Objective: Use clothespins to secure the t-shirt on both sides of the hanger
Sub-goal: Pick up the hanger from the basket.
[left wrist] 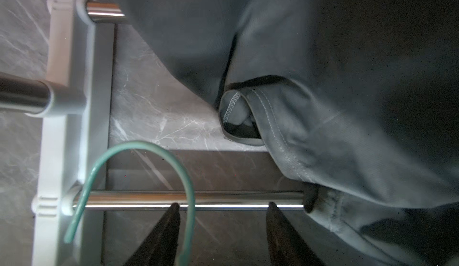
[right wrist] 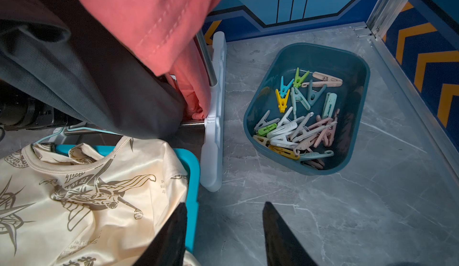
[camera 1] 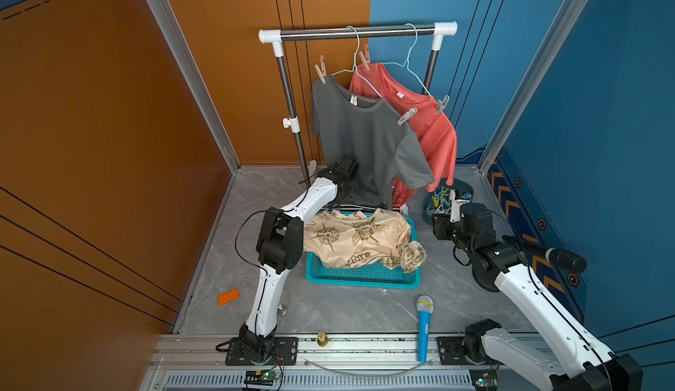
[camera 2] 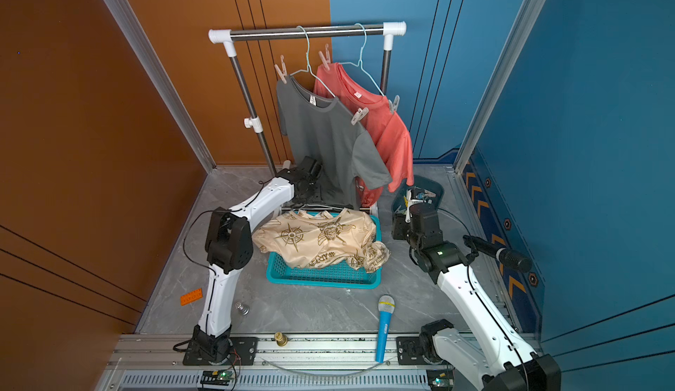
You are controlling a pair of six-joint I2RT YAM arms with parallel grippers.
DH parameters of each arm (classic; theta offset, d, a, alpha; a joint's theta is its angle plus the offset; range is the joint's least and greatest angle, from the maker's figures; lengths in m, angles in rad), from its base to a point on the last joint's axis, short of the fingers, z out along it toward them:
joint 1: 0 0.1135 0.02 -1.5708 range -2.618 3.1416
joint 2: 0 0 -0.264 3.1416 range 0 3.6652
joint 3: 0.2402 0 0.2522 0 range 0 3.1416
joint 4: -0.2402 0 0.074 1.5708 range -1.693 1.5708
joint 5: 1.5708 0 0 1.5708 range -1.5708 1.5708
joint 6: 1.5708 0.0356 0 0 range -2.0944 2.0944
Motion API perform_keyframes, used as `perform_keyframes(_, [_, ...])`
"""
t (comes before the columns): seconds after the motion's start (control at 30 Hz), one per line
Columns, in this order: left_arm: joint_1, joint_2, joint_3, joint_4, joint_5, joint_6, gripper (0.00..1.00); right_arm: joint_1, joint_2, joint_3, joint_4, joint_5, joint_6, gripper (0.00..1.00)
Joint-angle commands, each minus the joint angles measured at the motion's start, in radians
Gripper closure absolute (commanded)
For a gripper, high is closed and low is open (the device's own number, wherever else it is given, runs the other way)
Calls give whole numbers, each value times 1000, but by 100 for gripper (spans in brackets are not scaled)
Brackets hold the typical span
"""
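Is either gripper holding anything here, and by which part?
Nothing is gripped. The left gripper is open with the green hanger hook between its jaws, not pinched; the right gripper is open and empty near the clothespins.

A: What's in the dark teal tub [right wrist: 352, 61]?
B: A heap of clothespins [right wrist: 298, 123]: white, pink, green, yellow, blue.
A: And the right gripper [right wrist: 224, 204]?
B: Jaws apart, nothing between them, above the marble floor [right wrist: 347, 215], close to the tub. Beside it is a turquoise basket [right wrist: 193, 177] holding a cream printed t-shirt [right wrist: 87, 190].
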Motion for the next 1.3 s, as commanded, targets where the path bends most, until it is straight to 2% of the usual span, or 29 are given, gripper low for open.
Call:
perform_keyframes(0.0, [-4, 14, 30, -8, 14, 8, 60, -8, -3, -18, 18, -11, 16, 50])
perform_keyframes(0.07, [-4, 10, 25, -7, 13, 8, 69, -11, -6, -17, 17, -12, 17, 50])
perform_keyframes(0.5, [-12, -116, -60, -7, -48, 20, 88, -16, -9, -19, 18, -23, 24, 50])
perform_keyframes(0.83, [-34, -309, -168, 8, -143, 34, 92, -17, -16, -17, 13, -33, 30, 50])
perform_keyframes(1.27, [-52, -612, -387, 162, -160, 53, 92, -24, -35, -16, 3, -30, 44, 50])
